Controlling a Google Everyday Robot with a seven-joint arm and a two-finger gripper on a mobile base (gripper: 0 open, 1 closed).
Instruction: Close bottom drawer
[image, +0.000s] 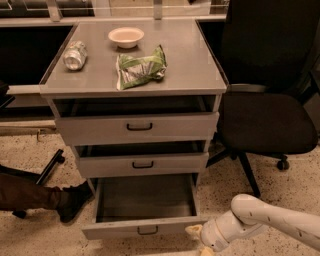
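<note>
the bottom drawer (120, 231) is the lowest of three in the grey bench (200, 65), and it stands pulled far out from the bench's foot, its bare dark inside showing and its short front panel carrying a small dark loop handle (147, 230). the hand (198, 240) sits low by the floor at the corner of that front panel, on the side of the bench where the office chair (265, 120) stands; it looks just beside or touching the panel's end, and whether it is apart or together cannot be told. the white arm (265, 222) runs away from it, out past the chair's base. above the bottom drawer, the middle drawer (142, 164) and the top drawer (137, 127) are each drawn out a little from the bench, with a dark gap over each front. on the bench top lie a pale bowl (126, 36) towards the back, a crushed can (75, 55) on its side near the far edge from the chair, and a green bag (141, 66) near the middle. a dark shoe (72, 201) rests on the speckled floor beside the bench's foot.
</note>
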